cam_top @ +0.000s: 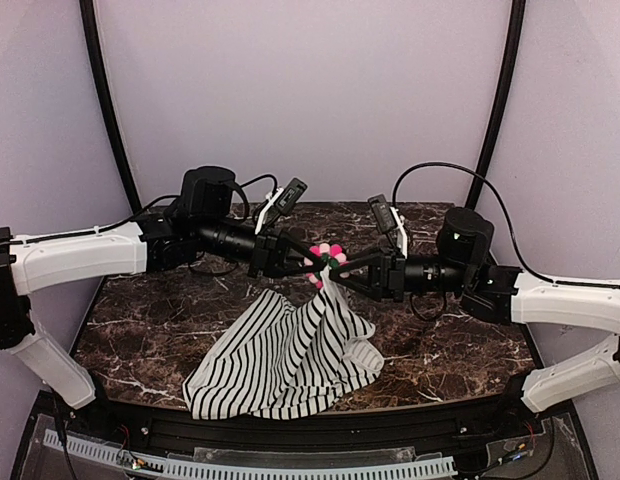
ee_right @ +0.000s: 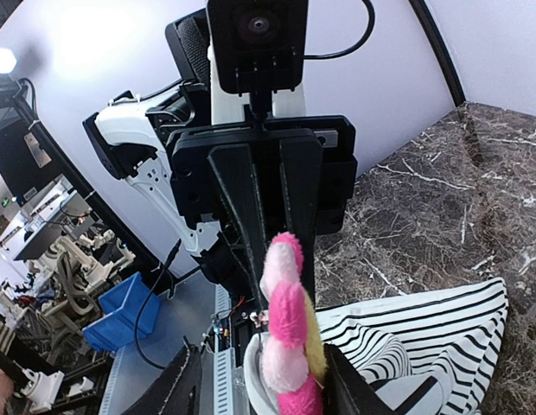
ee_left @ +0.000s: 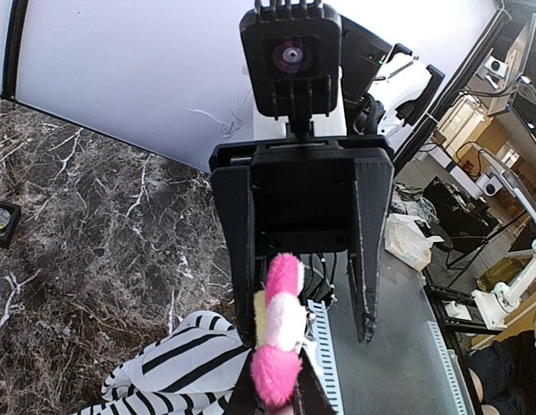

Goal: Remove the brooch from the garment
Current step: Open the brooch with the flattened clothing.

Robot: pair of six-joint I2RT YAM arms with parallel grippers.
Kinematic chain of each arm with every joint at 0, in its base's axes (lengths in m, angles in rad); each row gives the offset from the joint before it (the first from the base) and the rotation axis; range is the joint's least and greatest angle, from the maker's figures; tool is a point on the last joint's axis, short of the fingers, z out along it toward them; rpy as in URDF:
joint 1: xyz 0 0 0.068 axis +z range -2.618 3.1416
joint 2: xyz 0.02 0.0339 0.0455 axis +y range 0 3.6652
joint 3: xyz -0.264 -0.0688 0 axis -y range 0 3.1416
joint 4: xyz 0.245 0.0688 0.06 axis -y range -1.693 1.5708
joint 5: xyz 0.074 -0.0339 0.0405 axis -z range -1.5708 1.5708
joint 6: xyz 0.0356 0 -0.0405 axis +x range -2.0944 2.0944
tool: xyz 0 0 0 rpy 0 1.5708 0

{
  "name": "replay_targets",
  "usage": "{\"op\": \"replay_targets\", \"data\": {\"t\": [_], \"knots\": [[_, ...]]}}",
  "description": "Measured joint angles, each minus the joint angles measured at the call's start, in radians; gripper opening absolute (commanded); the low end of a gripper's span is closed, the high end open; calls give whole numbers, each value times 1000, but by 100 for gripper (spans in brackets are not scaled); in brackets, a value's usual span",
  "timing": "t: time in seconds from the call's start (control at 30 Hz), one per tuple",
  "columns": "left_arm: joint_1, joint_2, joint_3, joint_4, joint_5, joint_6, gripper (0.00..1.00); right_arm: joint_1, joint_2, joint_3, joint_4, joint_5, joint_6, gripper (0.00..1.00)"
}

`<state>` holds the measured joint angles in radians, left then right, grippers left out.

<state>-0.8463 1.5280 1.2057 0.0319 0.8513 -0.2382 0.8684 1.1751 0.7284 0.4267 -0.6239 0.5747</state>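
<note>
**Left tool.** The left gripper (cam_top: 306, 263) is fully closed. The pinch appears to be on the garment (cam_top: 290, 355) at the spot that carries the brooch (ee_left: 279, 333). Whether its pads also catch the pin itself I cannot tell. The cloth is gathered at its tips and hangs below them, with the lower folds resting on the table (cam_top: 460, 340).

**Task item.** The brooch stands edge-on just beyond the left tool's tips, facing the opposing tool and attached to the cloth.

**Right tool.** The right gripper (ee_left: 305, 339) has its jaws well apart and holds nothing. The brooch sits between its fingers. From the left wrist view it lies hard against one finger, well apart from the other.

**Risks, as judged.**
- Off-centre closure: one finger meets the brooch first and pushes it sideways, so the grip lands on a petal edge.
- Soft round petals may compress and slip out under a pull.
- If the right jaws reach too deep, they may take cloth along with the brooch, and the pull would drag or strain the fabric without freeing the pin.
- A pull stronger than the left pinch can hold would draw the cloth free, and garment and brooch would come away together.
- The two sets of fingertips are very near each other, so contact between them on closing is possible.
</note>
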Motion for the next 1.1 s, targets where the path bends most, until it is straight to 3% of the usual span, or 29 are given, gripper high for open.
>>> {"op": "replay_targets", "data": {"t": [0.57, 1.1], "knots": [[2, 0, -11, 1, 11, 5, 1, 2, 52, 14, 23, 18, 12, 14], [26, -5, -11, -59, 25, 33, 1, 2, 117, 49, 18, 11, 40, 1]]}}
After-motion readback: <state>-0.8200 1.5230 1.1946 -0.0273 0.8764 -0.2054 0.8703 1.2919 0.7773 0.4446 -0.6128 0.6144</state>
